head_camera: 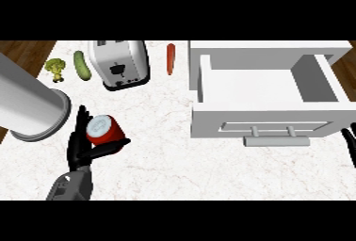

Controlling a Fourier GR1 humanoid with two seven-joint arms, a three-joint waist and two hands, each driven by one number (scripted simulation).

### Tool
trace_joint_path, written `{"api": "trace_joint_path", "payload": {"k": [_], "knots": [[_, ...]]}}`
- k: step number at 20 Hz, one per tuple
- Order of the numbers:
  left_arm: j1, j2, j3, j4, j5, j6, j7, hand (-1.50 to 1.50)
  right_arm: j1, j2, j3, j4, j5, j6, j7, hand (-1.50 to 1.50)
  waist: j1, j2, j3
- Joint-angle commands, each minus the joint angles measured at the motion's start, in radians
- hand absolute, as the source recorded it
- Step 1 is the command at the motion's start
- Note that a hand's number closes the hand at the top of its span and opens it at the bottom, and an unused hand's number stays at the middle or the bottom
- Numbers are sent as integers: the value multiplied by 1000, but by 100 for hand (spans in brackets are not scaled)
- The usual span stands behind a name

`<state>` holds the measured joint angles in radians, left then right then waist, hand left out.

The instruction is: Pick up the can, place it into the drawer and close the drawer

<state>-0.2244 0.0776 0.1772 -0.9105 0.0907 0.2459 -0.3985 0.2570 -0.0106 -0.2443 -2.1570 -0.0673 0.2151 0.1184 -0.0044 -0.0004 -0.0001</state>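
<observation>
The red can [104,130] with a pale lid sits on the white marble counter [181,164], left of centre. My left hand [82,149] is open beside it, with fingers along its left side and the thumb under its lower right edge. Whether the can is lifted off the counter I cannot tell. The white drawer [208,120] stands pulled open at the right, its inside bare and its bar handle [275,137] facing me. Only a sliver of my right hand [350,147] shows at the right edge, fingers relaxed, below the drawer's front corner.
A large grey cylinder [31,106] lies at the left, close to the can. At the back stand a silver toaster [122,63], a cucumber [82,65], broccoli [55,68] and a carrot [170,59]. A wooden floor shows beyond the counter at both sides.
</observation>
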Motion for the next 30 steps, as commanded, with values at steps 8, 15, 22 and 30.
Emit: {"api": "trace_joint_path", "payload": {"k": [8,15,22,30], "knots": [[-134,1,27,203,30,-57,-128,150,-72,-33,-21,92,-16,-16,-18,-150,-2,3,0],[-84,-15,-15,40,61,-84,-29,150,102,9,29,52,10,-10,-147,-150,-1,0,0],[-104,-4,-41,-2,75,-131,-36,150,57,7,24,-60,-18,-12,-7,-150,-1,0,0],[-16,50,-87,-229,88,-218,86,150,79,-18,-45,-13,-83,39,-55,-150,2,-1,0]]}}
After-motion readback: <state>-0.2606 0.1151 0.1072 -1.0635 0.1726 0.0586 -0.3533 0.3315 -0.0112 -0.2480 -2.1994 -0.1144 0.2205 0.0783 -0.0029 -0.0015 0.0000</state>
